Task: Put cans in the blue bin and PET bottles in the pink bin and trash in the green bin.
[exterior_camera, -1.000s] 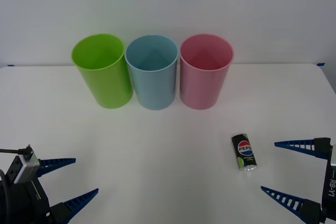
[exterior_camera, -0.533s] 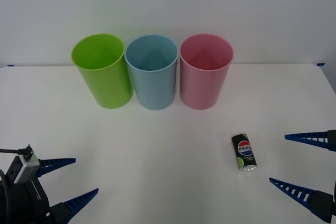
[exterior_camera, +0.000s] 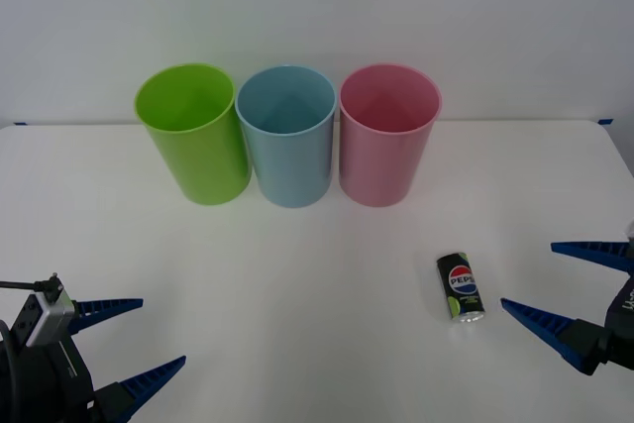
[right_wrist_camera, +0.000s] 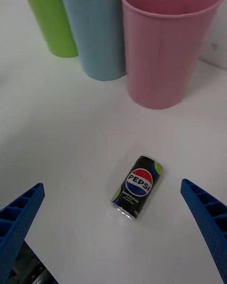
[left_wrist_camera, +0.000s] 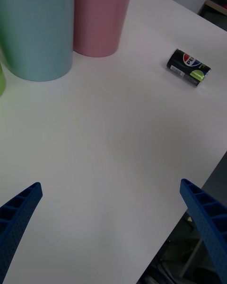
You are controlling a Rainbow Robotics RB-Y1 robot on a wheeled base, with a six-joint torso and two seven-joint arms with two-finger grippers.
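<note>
On and above the white table (exterior_camera: 297, 274), count: three bins, one can, two grippers.

Bins: one green bin (exterior_camera: 193, 136), one blue bin (exterior_camera: 287, 138), one pink bin (exterior_camera: 388, 136). All three stand upright in a single row at 12 o'clock on the table, green to the left, blue in the middle, pink to the right. Blue sits just beside both neighbours; whether the walls touch cannot be told. Each bin's mouth is open, and nothing shows inside the parts of the interiors that can be seen.

Can: one black can (exterior_camera: 461, 285), lying on its side on the table at about 4 o'clock from the pink bin, well apart from it. The logo faces up. A silver end points toward the near table edge.

Grippers: the right gripper (exterior_camera: 570, 289) sits at 3 o'clock from the can, near it but apart, its two blue fingers (exterior_camera: 540, 322) spread wide and holding nothing. In the right wrist view the can (right_wrist_camera: 137, 186) lies between the spread fingers (right_wrist_camera: 203, 217), touching neither.

The left gripper (exterior_camera: 124, 339) hovers at 8 o'clock above the table, well apart from the can and bins, fingers (exterior_camera: 149, 378) spread, holding nothing.
</note>
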